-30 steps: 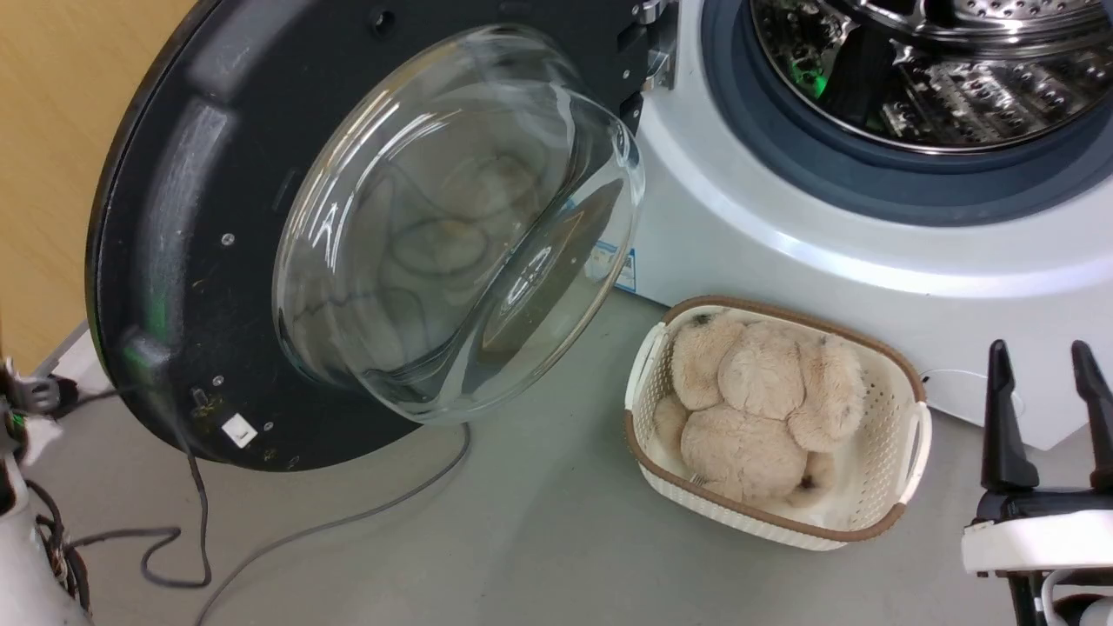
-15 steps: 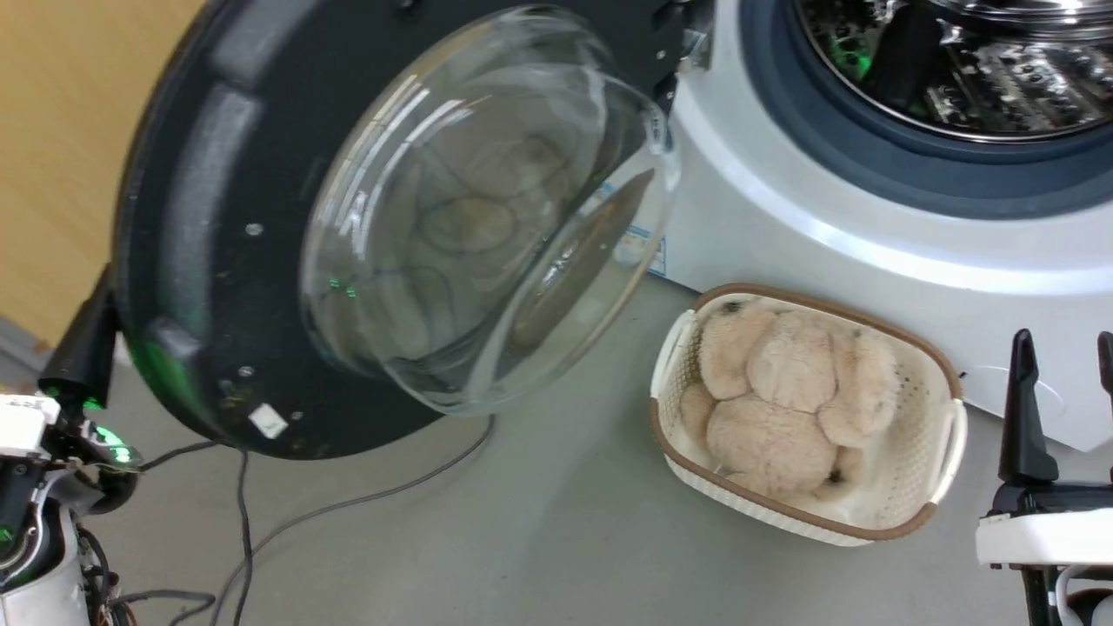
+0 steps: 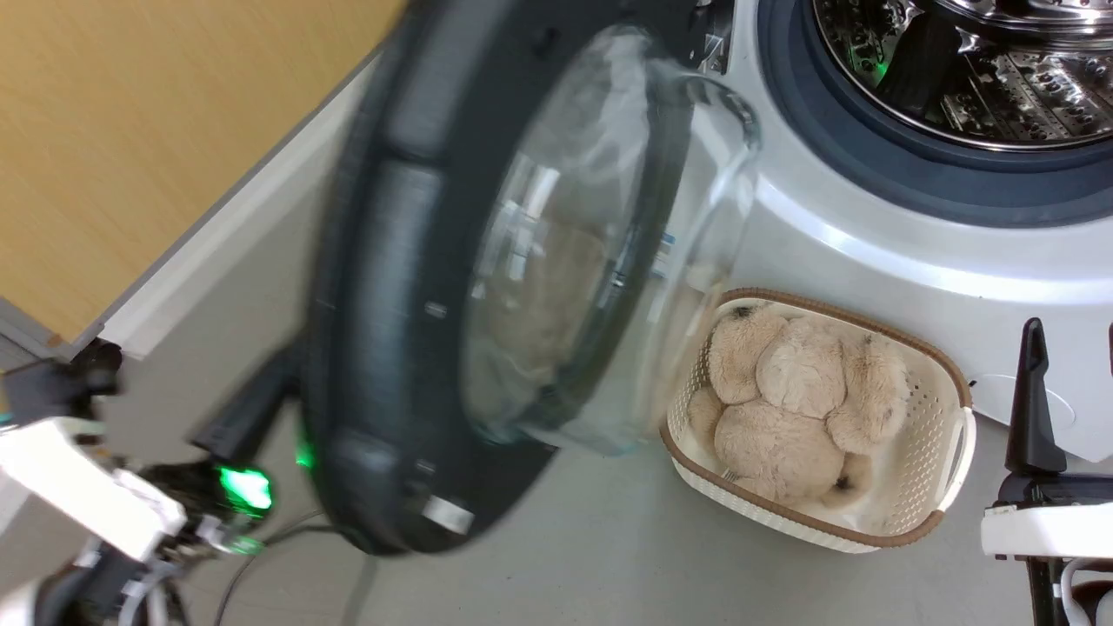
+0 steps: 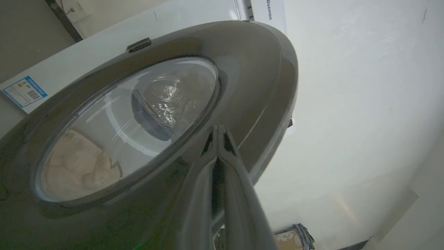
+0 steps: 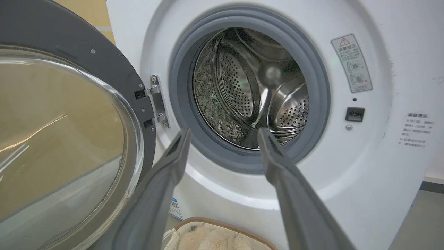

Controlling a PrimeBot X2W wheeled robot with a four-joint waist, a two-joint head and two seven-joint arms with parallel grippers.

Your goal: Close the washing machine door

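The washing machine door (image 3: pixel 391 261) stands half swung, nearly edge-on and blurred, its glass bowl (image 3: pixel 600 261) bulging toward the white washing machine (image 3: pixel 869 252). My left gripper (image 3: pixel 274 378) sits low behind the door's outer side. In the left wrist view it (image 4: pixel 218 130) is shut, fingertips pressed against the glossy outer face of the door (image 4: pixel 249 69). My right gripper (image 3: pixel 1071 348) hangs open at the lower right, holding nothing. Seen from the right wrist, it (image 5: pixel 223 133) faces the steel drum (image 5: pixel 249 86), with the door (image 5: pixel 69 121) at the left.
A white basket (image 3: pixel 952 435) holding a beige plush toy (image 3: pixel 783 391) stands on the grey floor right in front of the machine, close beside the door's lower edge. A wooden wall panel (image 3: pixel 156 130) fills the left. A cable (image 3: pixel 261 556) trails under the door.
The door has swung from wide open toward the machine, now near edge-on. My left gripper has come up from the lower left against its outer face. The head camera has also shifted.
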